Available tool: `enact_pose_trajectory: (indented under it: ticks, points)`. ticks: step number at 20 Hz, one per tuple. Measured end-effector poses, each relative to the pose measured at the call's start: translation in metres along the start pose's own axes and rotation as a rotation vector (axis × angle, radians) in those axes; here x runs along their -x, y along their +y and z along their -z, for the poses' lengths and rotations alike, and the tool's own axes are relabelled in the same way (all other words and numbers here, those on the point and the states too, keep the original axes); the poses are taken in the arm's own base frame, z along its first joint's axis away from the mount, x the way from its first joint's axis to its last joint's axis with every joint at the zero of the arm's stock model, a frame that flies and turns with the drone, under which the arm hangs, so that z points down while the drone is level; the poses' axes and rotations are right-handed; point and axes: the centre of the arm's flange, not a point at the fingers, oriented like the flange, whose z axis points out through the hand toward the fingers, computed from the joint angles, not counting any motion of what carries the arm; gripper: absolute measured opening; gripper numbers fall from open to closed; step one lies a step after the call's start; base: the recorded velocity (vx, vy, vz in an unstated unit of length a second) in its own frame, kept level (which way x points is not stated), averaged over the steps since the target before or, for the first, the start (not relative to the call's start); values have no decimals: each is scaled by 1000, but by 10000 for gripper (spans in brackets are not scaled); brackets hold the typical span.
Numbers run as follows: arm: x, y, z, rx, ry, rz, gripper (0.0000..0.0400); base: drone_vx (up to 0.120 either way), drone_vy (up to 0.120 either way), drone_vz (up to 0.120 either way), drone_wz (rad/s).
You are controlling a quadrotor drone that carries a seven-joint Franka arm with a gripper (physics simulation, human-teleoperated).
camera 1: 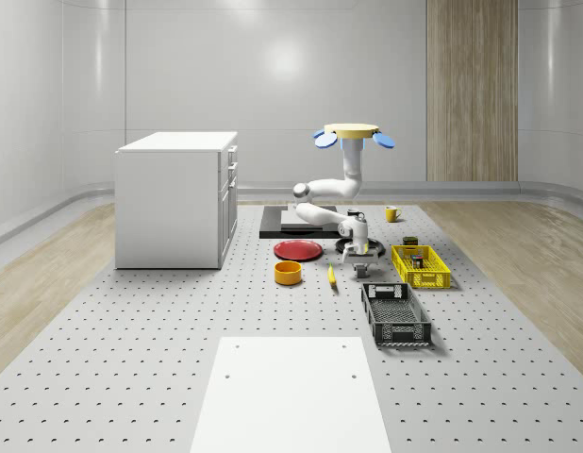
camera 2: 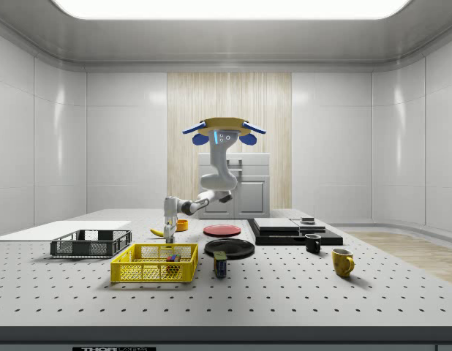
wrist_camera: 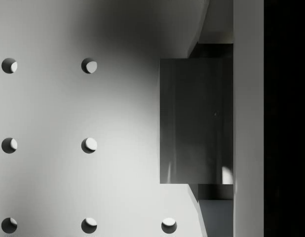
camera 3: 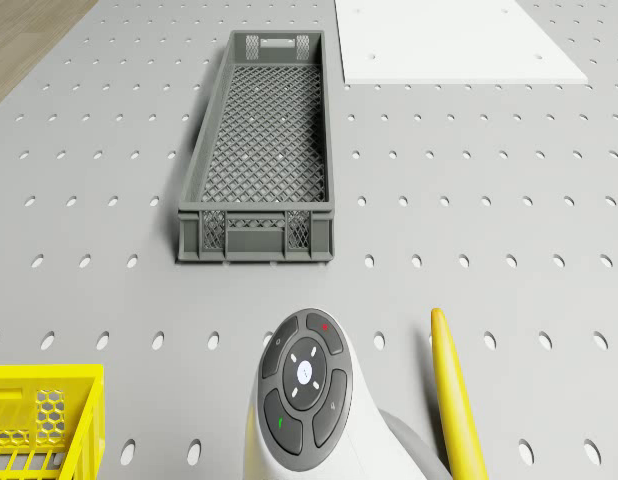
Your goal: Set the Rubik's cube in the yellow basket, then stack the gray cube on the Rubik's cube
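The drone [camera 1: 353, 132] hovers to the right of the red plate [camera 1: 298, 249]. The gripper [camera 1: 359, 257], left of the yellow basket [camera 1: 421, 265], seems clamped on the gray cube [wrist_camera: 196, 121]: rigid, smooth, probably light; hold opposite flat faces.

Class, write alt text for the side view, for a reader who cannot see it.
A drone hovers above a perforated table, its white arm reaching down behind a yellow basket. Nearby sit a gray crate, a black plate and a yellow mug.
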Motion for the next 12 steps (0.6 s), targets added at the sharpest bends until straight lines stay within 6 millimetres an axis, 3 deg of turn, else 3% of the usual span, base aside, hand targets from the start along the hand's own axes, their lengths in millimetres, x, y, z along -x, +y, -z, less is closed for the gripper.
enact_pose_trajectory:
  ticks: [3, 8, 12]
  points:
    - [0, 0, 10, 0, 0, 0, 252, 0, 0, 27, 0]
    - [0, 0, 26, 0, 0, 0, 251, -8, 8, 120, 0]
    - [0, 0, 32, 0, 0, 0, 250, -120, 120, 120, 0]
